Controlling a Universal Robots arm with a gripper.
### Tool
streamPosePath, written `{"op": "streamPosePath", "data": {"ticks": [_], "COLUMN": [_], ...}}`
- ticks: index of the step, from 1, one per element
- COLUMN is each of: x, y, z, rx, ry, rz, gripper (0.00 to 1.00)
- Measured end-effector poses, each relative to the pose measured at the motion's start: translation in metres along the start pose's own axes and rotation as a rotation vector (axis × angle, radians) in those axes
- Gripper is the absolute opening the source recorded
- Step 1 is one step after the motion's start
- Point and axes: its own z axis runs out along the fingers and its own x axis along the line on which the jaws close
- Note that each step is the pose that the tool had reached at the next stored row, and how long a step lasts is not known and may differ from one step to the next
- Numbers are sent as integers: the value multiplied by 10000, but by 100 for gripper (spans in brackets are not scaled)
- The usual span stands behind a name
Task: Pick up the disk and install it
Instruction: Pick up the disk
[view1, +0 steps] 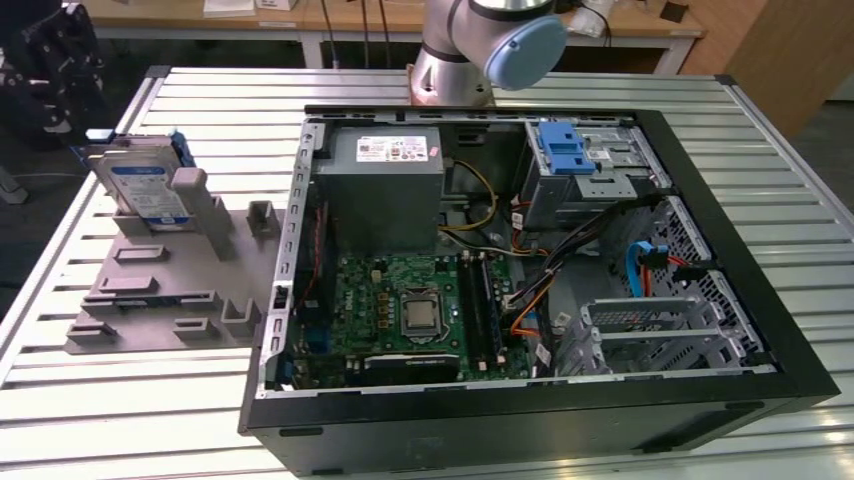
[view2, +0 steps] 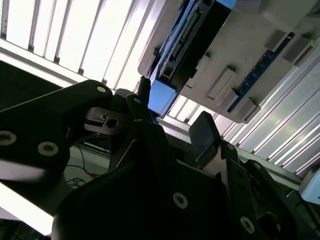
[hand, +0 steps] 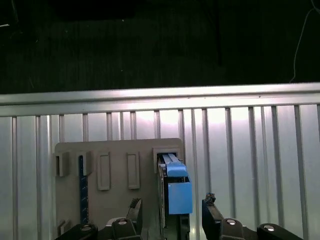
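The disk stands on edge in a grey holder on the table at the exterior view's left, its blue-and-white label facing the camera. In the first wrist view I look down on its thin edge and blue rail. My gripper is open, with one black finger on each side of the disk's line and a gap to the disk on both sides. In the second wrist view the disk sits in the holder just beyond the gripper.
An open computer case lies on the slatted metal table, with a grey drive cage with a blue latch at its far right corner. The arm's base stands behind the case. The holder has several other slots.
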Motion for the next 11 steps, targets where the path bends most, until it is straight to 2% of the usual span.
{"op": "streamPosePath", "data": {"ticks": [2, 7, 11], "x": [-15, -15, -15], "y": [0, 1, 9], "z": [32, 63, 114], "rx": [2, 17, 16], "ry": [23, 22, 23], "rz": [1, 0, 0], "gripper": [58, 58, 58]}}
